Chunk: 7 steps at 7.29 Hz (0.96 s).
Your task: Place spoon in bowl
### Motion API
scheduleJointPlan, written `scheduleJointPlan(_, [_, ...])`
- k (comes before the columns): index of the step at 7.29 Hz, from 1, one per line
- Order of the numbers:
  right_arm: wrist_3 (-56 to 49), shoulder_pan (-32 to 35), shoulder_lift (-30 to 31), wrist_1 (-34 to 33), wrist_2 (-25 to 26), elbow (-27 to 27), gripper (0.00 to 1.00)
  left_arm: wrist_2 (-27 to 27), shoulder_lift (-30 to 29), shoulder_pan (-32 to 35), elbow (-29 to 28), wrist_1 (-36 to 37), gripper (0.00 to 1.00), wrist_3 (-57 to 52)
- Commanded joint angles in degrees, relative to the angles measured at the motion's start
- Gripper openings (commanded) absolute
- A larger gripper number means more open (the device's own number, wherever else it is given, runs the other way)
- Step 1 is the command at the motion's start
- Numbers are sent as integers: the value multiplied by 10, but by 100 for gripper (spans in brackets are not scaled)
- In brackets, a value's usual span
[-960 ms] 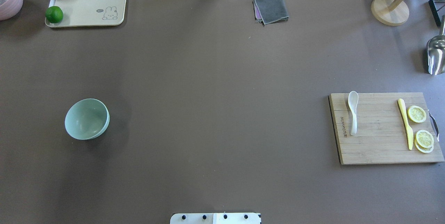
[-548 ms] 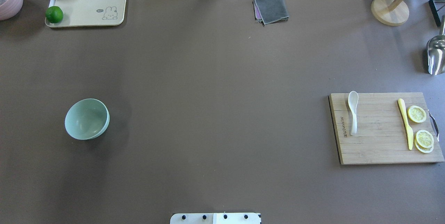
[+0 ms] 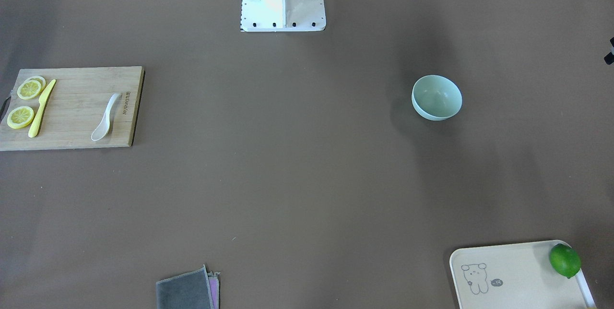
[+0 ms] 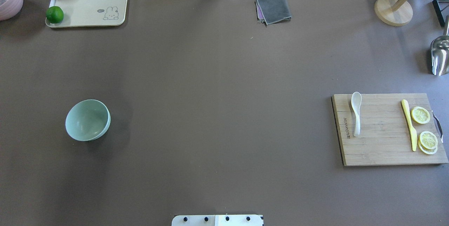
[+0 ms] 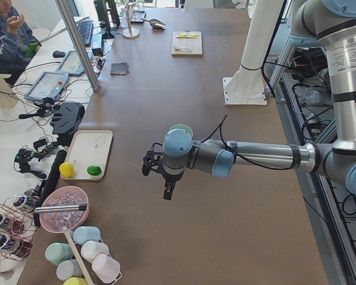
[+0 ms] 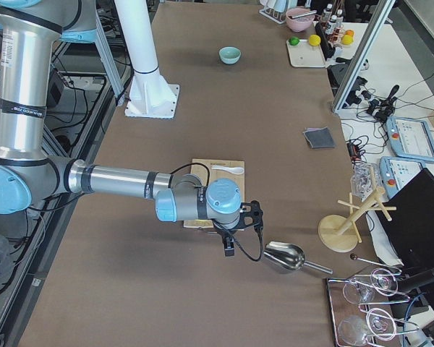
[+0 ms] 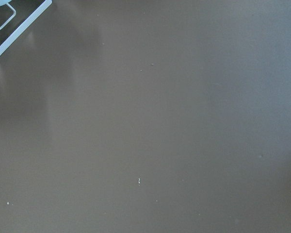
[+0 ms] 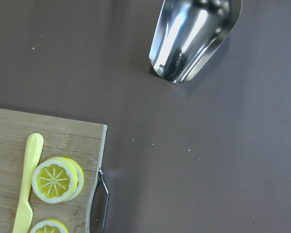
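Left gripper [image 5: 167,189] and right gripper [image 6: 230,244] hang above the counter [image 4: 224,78]; cannot tell whether either is released or clenched. Spoon [image 4: 356,113] lies on the cutting board [image 4: 382,148] at right. Bowl [image 4: 87,120] stands well apart at left.

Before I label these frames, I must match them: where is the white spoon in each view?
Front-facing: spoon at left, on the cutting board.
Overhead: spoon at right, on the board's left part.
Exterior left: spoon tiny at top, on the board.
Exterior right: spoon at centre, on the board.
Left wrist: not in it.
Right wrist: not in it; board's corner only.
Shared landmark: the cutting board.
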<state>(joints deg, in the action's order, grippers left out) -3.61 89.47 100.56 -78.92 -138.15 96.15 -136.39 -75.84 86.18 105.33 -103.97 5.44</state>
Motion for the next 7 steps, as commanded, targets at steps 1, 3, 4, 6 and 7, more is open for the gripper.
scheduleJointPlan(1, [0,0,1,0,0,3,100,-1,9,0,0,-14,98,3])
scheduleJointPlan(3, [0,0,-2,0,-1,2,100,-2,10,-1,4,-16,98,7])
scheduleJointPlan(4, [0,-1,-3,0,-11,4,100,-14,9,-5,3,-43,97,11])
scheduleJointPlan(6, [1,-2,-4,1,-26,6,100,-25,10,-64,1,-157,98,166])
scheduleJointPlan(7, [29,-9,-5,17,-35,7,100,-18,10,-110,1,-193,98,234])
